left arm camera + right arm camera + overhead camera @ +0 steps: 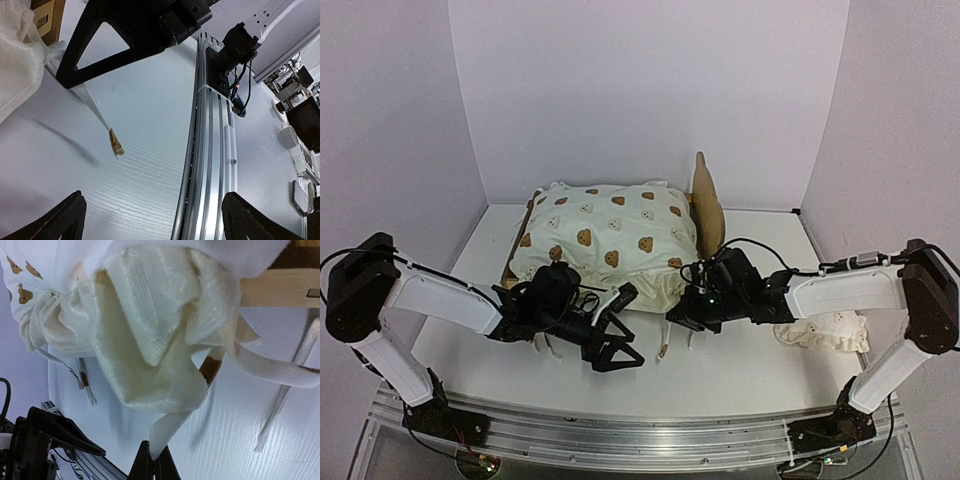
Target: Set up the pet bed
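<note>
White worktop (pixel 740 372): cushion (pixel 610 230) on pet bed (pixel 708 200).
Our right tool (pixel 152 465) pinches its tie (pixel 167 435), left tool (pixel 625 330) gapes; tugging may skew it.

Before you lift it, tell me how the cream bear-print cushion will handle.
Probably floppy: the cushion sags over the bed frame in soft folds. The tie in the right pincer curls limply, so tugging may only bunch the fabric.

You will find the cushion (pixel 605 235) lying on the pet bed (pixel 712 225) at the back centre of the table (pixel 740 375), with the headboard (pixel 704 190) at its right end. The pillow (pixel 828 330) lies on the table to the right, nearer the front edge.
</note>
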`<action>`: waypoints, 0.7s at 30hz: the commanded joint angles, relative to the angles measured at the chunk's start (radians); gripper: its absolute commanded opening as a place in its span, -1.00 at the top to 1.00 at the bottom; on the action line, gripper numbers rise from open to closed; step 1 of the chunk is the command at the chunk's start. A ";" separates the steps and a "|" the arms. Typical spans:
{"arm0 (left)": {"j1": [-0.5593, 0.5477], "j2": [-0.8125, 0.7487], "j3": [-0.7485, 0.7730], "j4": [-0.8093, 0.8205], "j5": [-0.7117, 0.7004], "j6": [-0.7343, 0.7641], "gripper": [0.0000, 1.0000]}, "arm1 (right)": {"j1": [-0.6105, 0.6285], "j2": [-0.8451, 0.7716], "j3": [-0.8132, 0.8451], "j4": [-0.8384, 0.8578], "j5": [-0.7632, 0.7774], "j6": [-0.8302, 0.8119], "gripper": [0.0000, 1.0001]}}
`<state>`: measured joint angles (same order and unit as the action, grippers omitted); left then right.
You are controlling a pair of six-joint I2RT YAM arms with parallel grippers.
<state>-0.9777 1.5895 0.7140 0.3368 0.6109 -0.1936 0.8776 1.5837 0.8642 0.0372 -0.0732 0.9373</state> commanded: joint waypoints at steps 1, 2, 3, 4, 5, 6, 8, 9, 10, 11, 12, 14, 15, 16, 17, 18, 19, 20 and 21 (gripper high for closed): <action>-0.016 0.099 0.058 0.247 0.013 -0.116 -0.93 | 0.007 -0.024 0.005 0.057 0.048 0.018 1.00; -0.017 0.130 0.070 0.253 0.018 -0.126 -0.93 | 0.007 -0.030 0.004 0.058 0.052 0.014 1.00; -0.019 0.152 0.087 0.255 0.026 -0.134 -0.93 | 0.007 -0.032 0.003 0.058 0.054 0.010 1.00; -0.021 0.172 0.101 0.256 0.037 -0.137 -0.93 | 0.007 -0.032 0.003 0.057 0.055 0.007 1.00; -0.026 0.184 0.110 0.259 0.051 -0.130 -0.96 | 0.007 -0.032 0.002 0.057 0.057 0.004 1.00; -0.031 0.195 0.118 0.261 0.064 -0.125 -0.98 | 0.007 -0.031 0.000 0.057 0.059 0.002 1.00; -0.038 0.208 0.119 0.270 0.077 -0.125 -0.98 | 0.007 -0.032 -0.007 0.059 0.068 0.003 1.00; -0.039 0.217 0.119 0.276 0.079 -0.128 -0.97 | 0.007 -0.031 -0.009 0.059 0.070 0.002 1.00; -0.041 0.227 0.119 0.283 0.080 -0.131 -0.96 | 0.007 -0.031 -0.010 0.060 0.072 0.001 1.00; -0.043 0.238 0.119 0.292 0.081 -0.135 -0.94 | 0.007 -0.030 -0.010 0.061 0.073 0.000 1.00; -0.045 0.246 0.123 0.297 0.084 -0.136 -0.92 | 0.007 -0.030 -0.010 0.062 0.073 -0.001 1.00; -0.050 0.264 0.134 0.307 0.085 -0.140 -0.88 | 0.007 -0.028 -0.009 0.062 0.073 -0.003 1.00; -0.050 0.268 0.136 0.313 0.083 -0.144 -0.88 | 0.008 -0.029 -0.010 0.062 0.073 -0.004 1.00; -0.051 0.273 0.135 0.324 0.082 -0.149 -0.88 | 0.008 -0.030 -0.011 0.062 0.073 -0.005 1.00; -0.052 0.277 0.136 0.331 0.080 -0.154 -0.88 | 0.008 -0.030 -0.011 0.062 0.073 -0.006 1.00; -0.055 0.281 0.137 0.333 0.074 -0.158 -0.88 | 0.008 -0.029 -0.010 0.063 0.073 -0.008 1.00; -0.056 0.285 0.138 0.331 0.058 -0.166 -0.88 | 0.007 -0.028 -0.009 0.064 0.073 -0.011 1.00; -0.056 0.291 0.139 0.324 0.035 -0.176 -0.87 | 0.007 -0.027 -0.007 0.064 0.073 -0.015 1.00; -0.056 0.292 0.137 0.317 0.011 -0.183 -0.86 | 0.007 -0.027 -0.006 0.064 0.073 -0.018 1.00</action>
<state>-1.0287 1.8657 0.8146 0.6048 0.6741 -0.3393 0.8806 1.5837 0.8631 0.0668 -0.0175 0.9391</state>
